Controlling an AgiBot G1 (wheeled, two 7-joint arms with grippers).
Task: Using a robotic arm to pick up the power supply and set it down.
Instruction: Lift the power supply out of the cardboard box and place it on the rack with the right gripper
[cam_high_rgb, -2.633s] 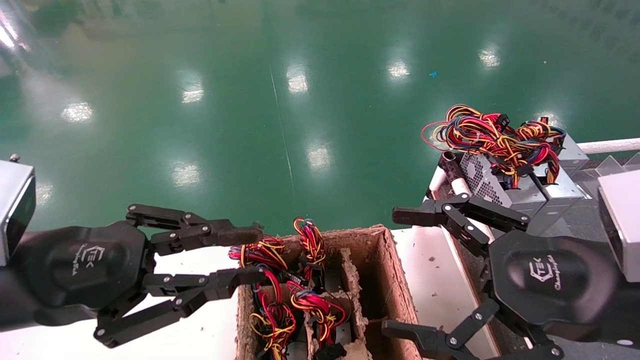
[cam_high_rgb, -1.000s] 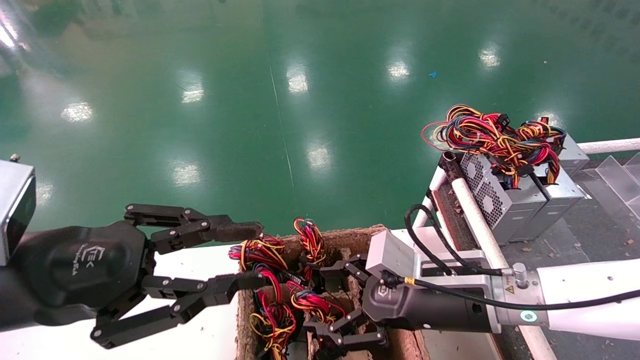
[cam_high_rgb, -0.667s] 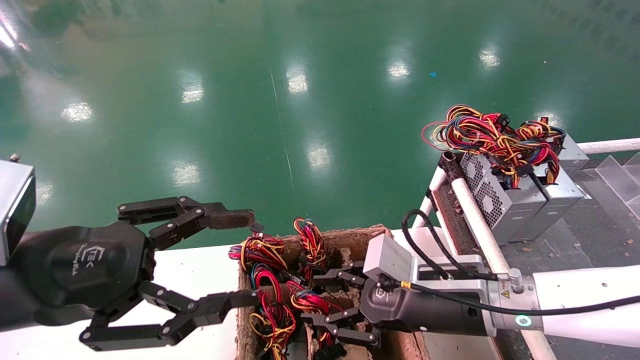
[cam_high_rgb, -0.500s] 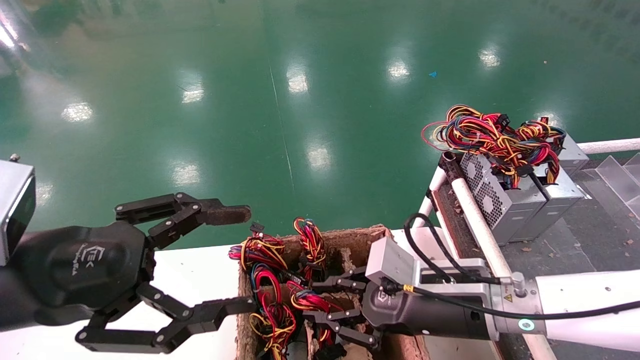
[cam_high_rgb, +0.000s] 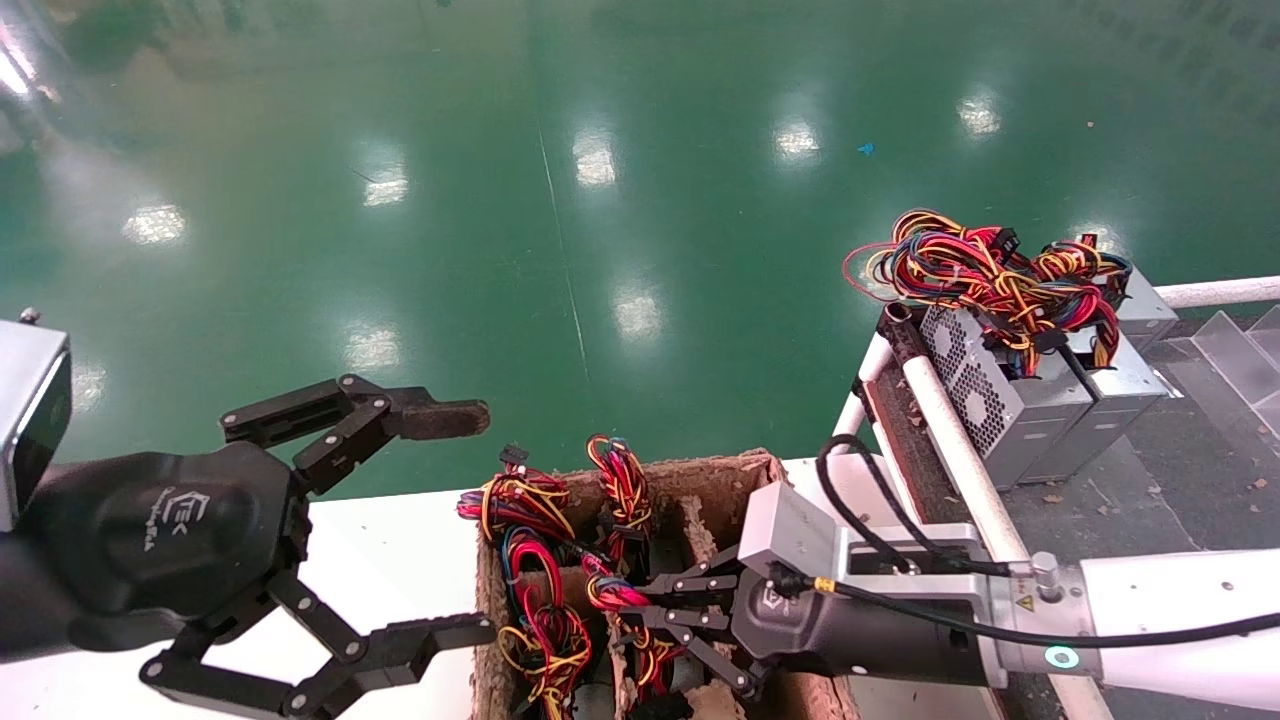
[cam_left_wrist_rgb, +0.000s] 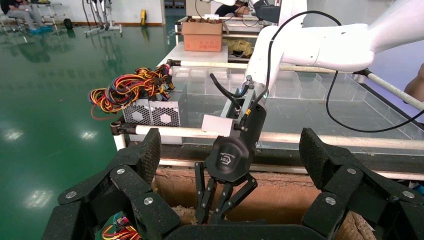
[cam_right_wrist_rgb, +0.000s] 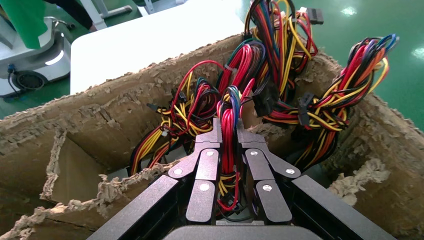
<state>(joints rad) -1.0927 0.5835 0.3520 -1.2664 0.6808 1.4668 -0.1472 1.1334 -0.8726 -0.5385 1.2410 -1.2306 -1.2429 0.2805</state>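
My right gripper (cam_high_rgb: 628, 600) reaches from the right into a compartment of the torn cardboard box (cam_high_rgb: 705, 463). It is shut on a red, yellow and blue wire bundle (cam_right_wrist_rgb: 228, 117), which runs up between its fingers (cam_right_wrist_rgb: 207, 167). I take this bundle to be the power supply's; its grey body is hidden down in the compartment. The white right arm (cam_high_rgb: 1170, 610) lies low over the box's right wall. My left gripper (cam_high_rgb: 472, 525) hovers over the white table, just left of the box, open wide with nothing between its fingers.
More wire bundles (cam_high_rgb: 525, 505) fill the neighbouring compartments between cardboard dividers. Two silver boxes with fan grilles (cam_high_rgb: 1000, 400) stand on the rack at right under a tangle of wires (cam_high_rgb: 990, 265). A white pipe rail (cam_high_rgb: 950, 430) edges the rack. Green floor lies beyond.
The right arm swung from the rack side to the box, lowered into it and shut its fingers on the wires. The left gripper's fingers spread wider.
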